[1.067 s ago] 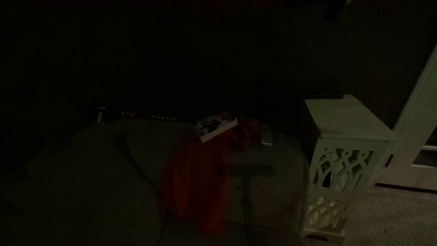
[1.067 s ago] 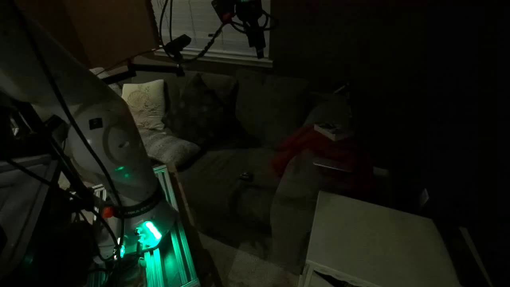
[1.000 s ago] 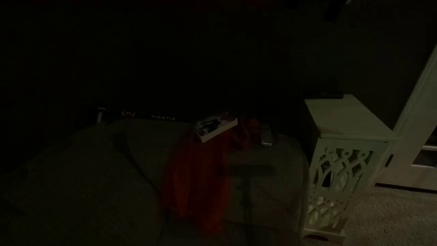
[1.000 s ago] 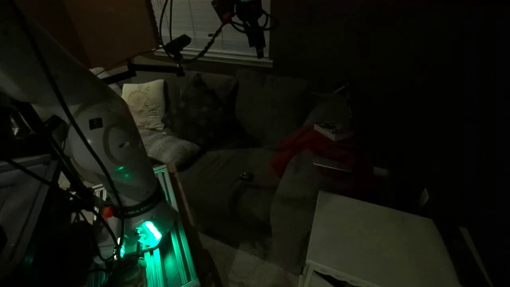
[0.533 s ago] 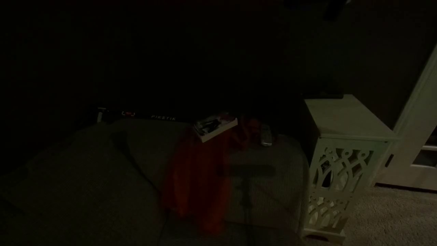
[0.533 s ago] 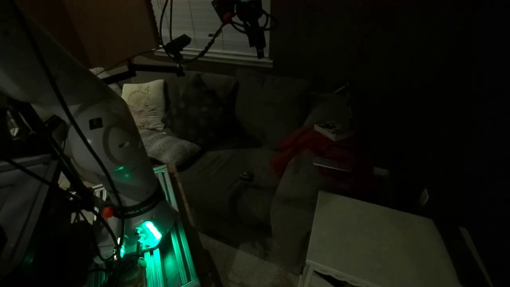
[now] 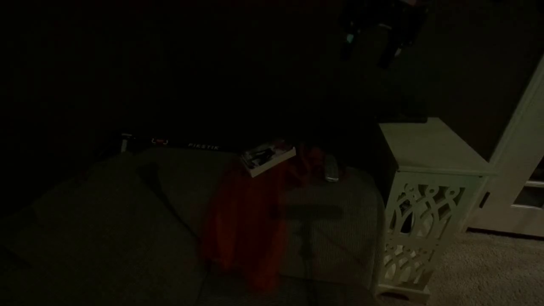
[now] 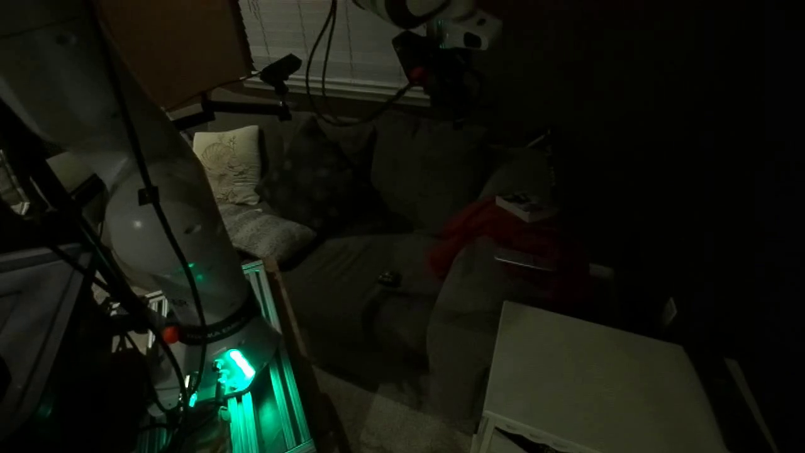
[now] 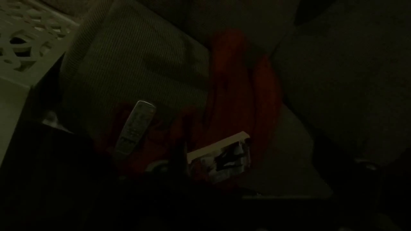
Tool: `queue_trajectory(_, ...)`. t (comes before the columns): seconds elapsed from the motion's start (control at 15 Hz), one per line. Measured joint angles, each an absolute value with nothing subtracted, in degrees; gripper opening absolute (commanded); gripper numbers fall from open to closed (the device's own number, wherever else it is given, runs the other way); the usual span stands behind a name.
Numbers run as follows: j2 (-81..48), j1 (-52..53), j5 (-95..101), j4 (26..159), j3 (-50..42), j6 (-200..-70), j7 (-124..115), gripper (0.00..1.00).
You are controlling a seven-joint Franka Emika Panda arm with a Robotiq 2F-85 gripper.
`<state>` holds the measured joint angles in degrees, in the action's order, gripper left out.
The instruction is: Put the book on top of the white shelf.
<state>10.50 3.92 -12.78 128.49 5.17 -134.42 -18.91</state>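
Observation:
The book (image 7: 267,158), with a pale edge and a dark-marked cover, lies on the red cloth (image 7: 250,229) over the couch arm. It also shows in an exterior view (image 8: 522,206) and the wrist view (image 9: 221,160). The white shelf (image 7: 437,146), with lattice cut-outs, stands beside the couch arm; its flat top shows in an exterior view (image 8: 597,371) and its corner in the wrist view (image 9: 13,96). My gripper (image 7: 365,55) is open and empty, in the air well above the book and shelf. Its fingers are very dark in the wrist view.
A remote control (image 7: 331,168) lies beside the book on the couch arm. A dark object (image 7: 403,118) sits at the shelf top's back edge. A dark stick marked PIKSTIK (image 7: 203,146) lies behind the couch arm. Pillows (image 8: 226,163) are on the couch. The room is very dark.
My gripper has moved lower into view in an exterior view; in an exterior view the arm's end has shifted right and down. The book, cloth, remote and shelf have not moved.

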Motion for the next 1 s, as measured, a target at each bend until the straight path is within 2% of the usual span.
queue_trajectory(0.53, -11.63, 0.8, -10.69, 112.79, -0.12, -130.43, -20.25, 1.0)
queue_trajectory(1.0, -13.05, 0.79, -12.33, 110.7, 0.05, -130.07, -19.22, 1.0)
